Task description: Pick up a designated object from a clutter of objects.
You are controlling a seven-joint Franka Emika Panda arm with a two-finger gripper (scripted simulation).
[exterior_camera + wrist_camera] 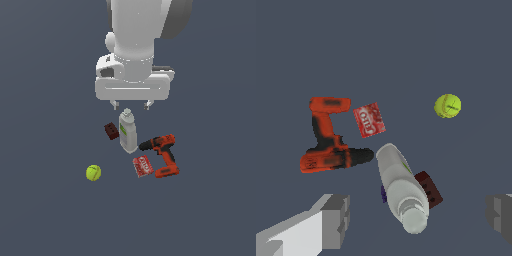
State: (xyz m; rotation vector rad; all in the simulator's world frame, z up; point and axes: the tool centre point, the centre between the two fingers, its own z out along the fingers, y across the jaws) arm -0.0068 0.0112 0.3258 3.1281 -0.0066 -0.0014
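Grey floor (45,215) holds one tennis ball (93,173), bottle (128,131), drill (163,153), box (143,165), block (111,131); hand (131,105) released.

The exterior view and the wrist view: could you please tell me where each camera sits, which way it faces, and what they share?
Exterior view: off the arm, looking down at the floor; shows the arm's wrist and open gripper above the white bottle.
Wrist view: on the wrist, facing down past the gripper's own fingers; the bottle lies closest.
Shared: tennis ball, power drill, red box, dark red block, the bottle.
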